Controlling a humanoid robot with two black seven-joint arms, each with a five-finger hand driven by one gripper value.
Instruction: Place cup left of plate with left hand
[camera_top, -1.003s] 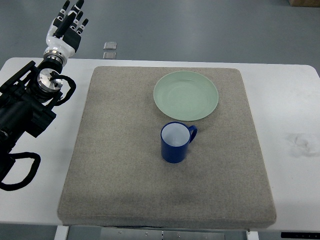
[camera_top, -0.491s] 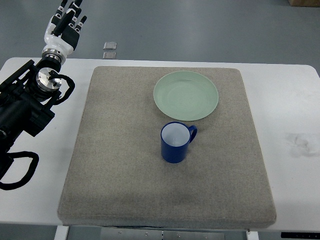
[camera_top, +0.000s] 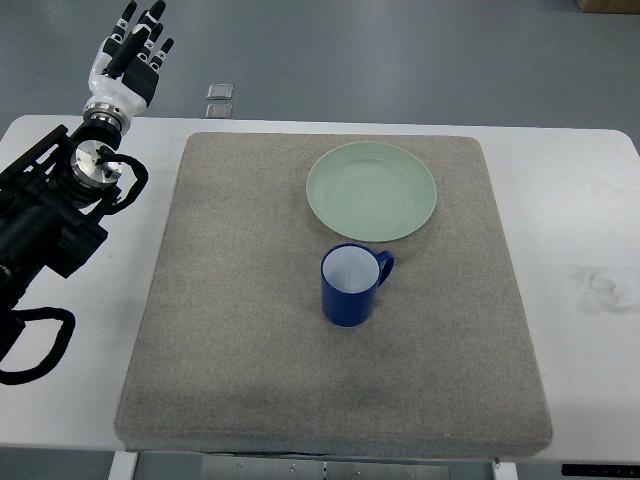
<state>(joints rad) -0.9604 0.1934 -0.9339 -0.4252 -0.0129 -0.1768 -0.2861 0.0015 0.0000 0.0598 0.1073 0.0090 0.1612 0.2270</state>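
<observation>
The glossy dark-blue ceramic cup (camera_top: 350, 285) with a white inside stands upright on the grey felt-like mat (camera_top: 230, 330), just below the round pale-green plate (camera_top: 371, 191) and nearly touching its rim, its handle turned toward the upper right. It is not yet where the task wants it, since the bare mat to the plate's left holds nothing. The white-and-black left hand (camera_top: 128, 62) hovers past the far left corner of the white table (camera_top: 590, 200), well apart from the cup, its fingers (camera_top: 150, 22) extended and slightly spread, holding nothing; that posture reads as a start position ahead of a reach. The right arm is out of view. Two small grey square plates (camera_top: 220, 100) lie on the blue-grey floor (camera_top: 400, 60) beyond the table edge.
</observation>
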